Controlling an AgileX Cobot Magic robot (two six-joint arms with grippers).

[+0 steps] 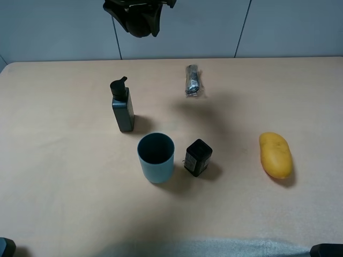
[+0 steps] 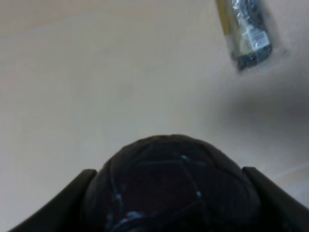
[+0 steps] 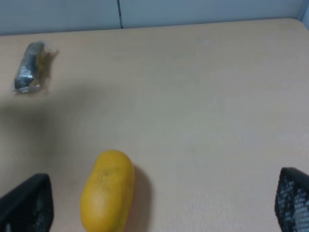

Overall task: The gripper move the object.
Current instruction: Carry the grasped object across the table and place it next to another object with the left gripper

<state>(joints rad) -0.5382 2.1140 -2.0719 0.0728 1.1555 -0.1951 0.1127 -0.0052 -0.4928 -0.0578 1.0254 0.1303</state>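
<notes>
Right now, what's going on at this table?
The left gripper is shut on the dark rough-skinned ball and holds it high above the table. The right gripper is open and empty, hovering near the yellow mango. On the table stand a pump bottle, a blue-grey cup and, beside the cup, a small black boxy bottle. A wrapped packet lies farther back.

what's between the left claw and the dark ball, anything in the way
Nothing visible: the dark ball is already clamped in the left claw, held up off the table. Where it has to go is not shown, so that path cannot be judged.
</notes>
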